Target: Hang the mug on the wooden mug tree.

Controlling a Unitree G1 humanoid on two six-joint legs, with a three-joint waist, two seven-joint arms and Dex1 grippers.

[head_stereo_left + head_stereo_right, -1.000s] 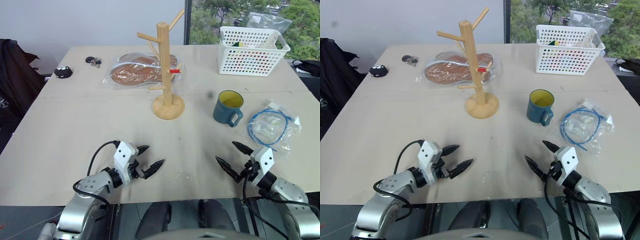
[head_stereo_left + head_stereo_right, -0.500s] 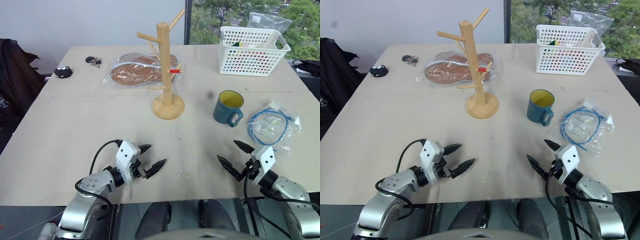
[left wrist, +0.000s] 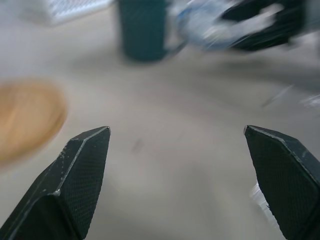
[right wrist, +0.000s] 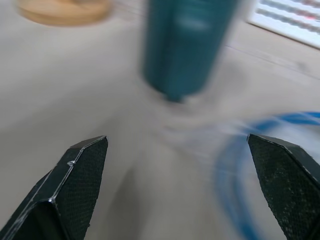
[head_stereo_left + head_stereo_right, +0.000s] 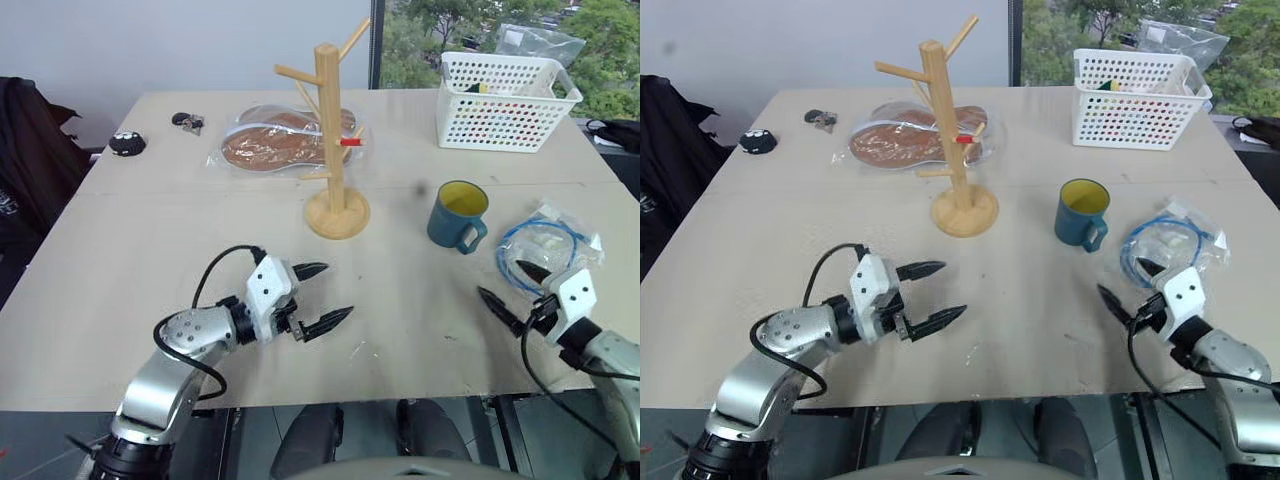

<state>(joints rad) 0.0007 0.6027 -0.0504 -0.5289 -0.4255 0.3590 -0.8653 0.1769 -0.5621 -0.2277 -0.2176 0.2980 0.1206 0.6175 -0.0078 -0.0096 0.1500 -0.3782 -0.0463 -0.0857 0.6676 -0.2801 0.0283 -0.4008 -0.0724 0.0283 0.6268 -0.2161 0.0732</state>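
The teal-blue mug [image 5: 457, 215] with a yellow inside stands upright on the table, right of centre, its handle turned toward the near edge. Left of it stands the wooden mug tree [image 5: 327, 120] on its round base, with one red-tipped peg. My left gripper [image 5: 335, 290] hovers open and empty near the front edge, in front of the tree. My right gripper [image 5: 500, 279] is open and empty at the front right, nearer than the mug and slightly to its right. The right wrist view shows the mug [image 4: 187, 45] ahead, between the fingers.
A white perforated basket [image 5: 505, 100] sits at the back right. A clear bag with a blue cable [image 5: 545, 250] lies right of the mug, close to my right gripper. A bagged brown item [image 5: 275, 145], keys [image 5: 187, 122] and a small black object [image 5: 127, 144] lie at the back left.
My left gripper has risen and shifted right. My right gripper has moved right, closer to the bagged cable. Both stay open; the mug and tree have not moved.
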